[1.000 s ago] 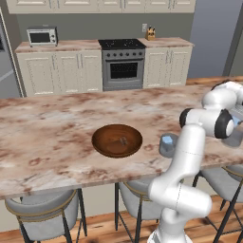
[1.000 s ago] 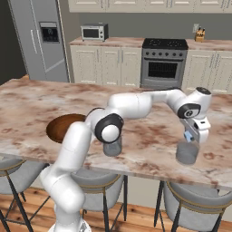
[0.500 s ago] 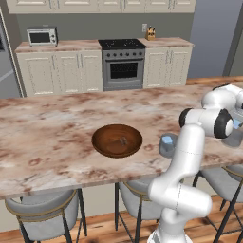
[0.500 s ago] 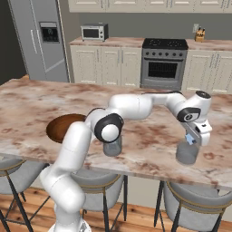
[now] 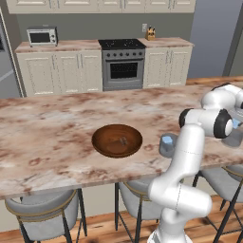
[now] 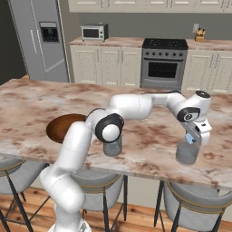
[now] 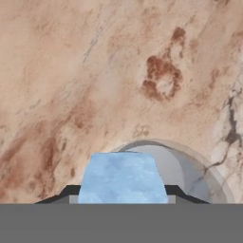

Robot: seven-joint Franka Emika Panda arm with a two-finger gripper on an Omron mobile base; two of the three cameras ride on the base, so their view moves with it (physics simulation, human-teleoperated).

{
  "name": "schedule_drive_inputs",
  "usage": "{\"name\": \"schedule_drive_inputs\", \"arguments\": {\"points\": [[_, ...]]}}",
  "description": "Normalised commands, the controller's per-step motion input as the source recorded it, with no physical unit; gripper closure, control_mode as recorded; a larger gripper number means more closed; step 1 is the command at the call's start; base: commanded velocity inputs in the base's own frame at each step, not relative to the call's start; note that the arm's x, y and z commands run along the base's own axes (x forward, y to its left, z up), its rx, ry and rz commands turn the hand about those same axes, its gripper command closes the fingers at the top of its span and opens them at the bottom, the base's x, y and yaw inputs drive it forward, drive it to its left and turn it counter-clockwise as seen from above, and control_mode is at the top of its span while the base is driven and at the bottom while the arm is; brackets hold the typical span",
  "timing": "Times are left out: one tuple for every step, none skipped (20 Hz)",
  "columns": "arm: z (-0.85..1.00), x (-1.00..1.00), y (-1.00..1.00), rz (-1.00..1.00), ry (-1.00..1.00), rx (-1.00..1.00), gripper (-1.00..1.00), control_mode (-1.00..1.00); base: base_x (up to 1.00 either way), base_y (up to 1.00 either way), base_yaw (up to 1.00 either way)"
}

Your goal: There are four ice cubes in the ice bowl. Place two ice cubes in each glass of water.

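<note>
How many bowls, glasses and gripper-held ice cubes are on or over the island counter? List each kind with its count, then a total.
Wooden bowl: 1
Grey glasses: 2
Ice cube held in the gripper: 1
Total: 4
Anything inside the bowl is not held in the gripper, so it is not counted.

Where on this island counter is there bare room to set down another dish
The counter is bare across the whole stretch left of the ice bowl, and along the far edge behind it. It is crowded at the right end: one glass beside the arm, the other glass under the gripper holding an ice cube.
</note>
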Motion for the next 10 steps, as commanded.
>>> {"name": "schedule_drive_inputs", "arguments": {"points": [[0.00,0.00,0.00,0.06,0.00,0.00,1.00,-1.00,0.00,0.00,0.00],[0.00,0.00,0.00,0.06,0.00,0.00,1.00,-1.00,0.00,0.00,0.00],[0.00,0.00,0.00,0.06,0.00,0.00,1.00,-1.00,0.00,0.00,0.00],[0.00,0.00,0.00,0.06,0.00,0.00,1.00,-1.00,0.00,0.00,0.00],[0.00,0.00,0.00,0.06,0.00,0.00,1.00,-1.00,0.00,0.00,0.00],[0.00,0.00,0.00,0.06,0.00,0.00,1.00,-1.00,0.00,0.00,0.00],[0.00,0.00,0.00,0.06,0.00,0.00,1.00,-1.00,0.00,0.00,0.00],[0.00,0.00,0.00,0.06,0.00,0.00,1.00,-1.00,0.00,0.00,0.00],[0.00,0.00,0.00,0.06,0.00,0.00,1.00,-1.00,0.00,0.00,0.00],[0.00,0.00,0.00,0.06,0.00,0.00,1.00,-1.00,0.00,0.00,0.00]]}}
